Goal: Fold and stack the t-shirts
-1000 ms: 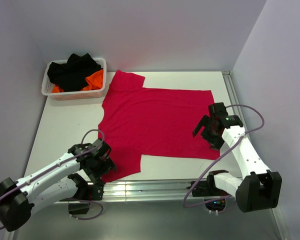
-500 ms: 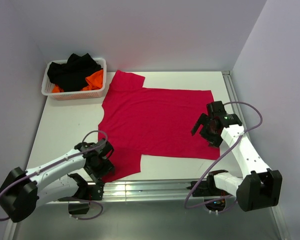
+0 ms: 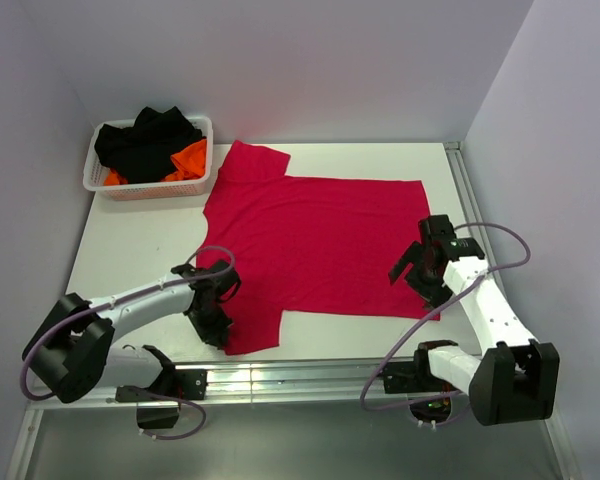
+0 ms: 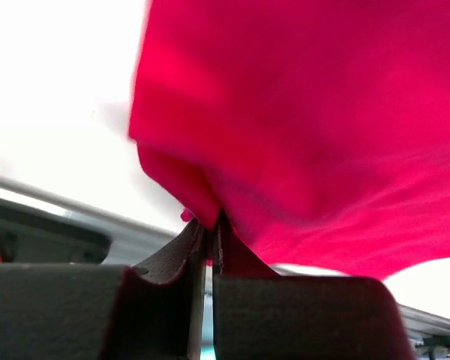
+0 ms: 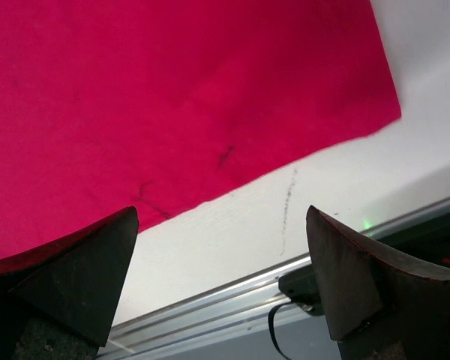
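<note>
My left gripper pinched shut on shirt sleeve; right gripper wide open over hem. Lift sleeve low, fold inward, keep cloth taut.

crimson t-shirt | spread flat | near-left sleeve edge pinched, bunched

T-shirt on table, basket at far-left corner

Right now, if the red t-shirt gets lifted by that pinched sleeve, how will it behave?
Probably floppy: the red t-shirt bunches into soft folds at the left gripper. Likely light, being thin. The rest, flat on the table, will probably drag and drape.
</note>
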Available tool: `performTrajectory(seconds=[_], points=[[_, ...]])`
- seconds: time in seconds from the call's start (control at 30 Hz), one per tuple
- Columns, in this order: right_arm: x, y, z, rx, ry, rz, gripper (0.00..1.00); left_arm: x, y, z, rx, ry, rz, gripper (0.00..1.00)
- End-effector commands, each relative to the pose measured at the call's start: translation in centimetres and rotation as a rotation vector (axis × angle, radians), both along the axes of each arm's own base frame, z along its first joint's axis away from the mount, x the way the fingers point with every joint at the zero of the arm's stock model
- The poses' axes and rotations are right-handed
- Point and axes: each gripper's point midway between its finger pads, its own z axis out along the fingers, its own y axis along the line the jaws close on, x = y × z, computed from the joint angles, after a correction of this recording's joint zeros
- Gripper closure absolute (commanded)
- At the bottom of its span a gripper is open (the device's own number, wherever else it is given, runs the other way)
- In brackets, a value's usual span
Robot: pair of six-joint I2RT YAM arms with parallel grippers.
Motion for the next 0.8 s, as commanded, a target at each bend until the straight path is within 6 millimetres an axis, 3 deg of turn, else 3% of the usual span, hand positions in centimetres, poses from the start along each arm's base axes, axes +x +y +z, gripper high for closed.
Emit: performTrajectory(seconds=[0.0,0.2,0.4,0.63,0.77], points=[[-0.7,-0.1,-0.2,0.040,0.026,-0.114,0.00,6.4,-0.7,0.3,0.009,-0.244,-0.049,0.94],[-2.2,-2.0,-2.5,0.080,0.122,-0.354,0.00,8.1,-0.9,0.9,-0.049,-0.273,-0.050,0.97],[-2.2,-5.8,-2.0,-0.011,0.128,-0.502,0.00,10.2,-2.5,2.2,-0.124,-0.331,-0.080,0.98],[-1.9,-6.9,-2.3,-0.025,0.049,-0.584,0.04,11.4,-2.5,2.0,-0.121,-0.350,-0.125,1.00],[-2.9,-6.6,-4.0,-0.024,0.061,-0.608,0.09,11.4,-2.1,1.7,-0.134,-0.346,-0.128,1.00]])
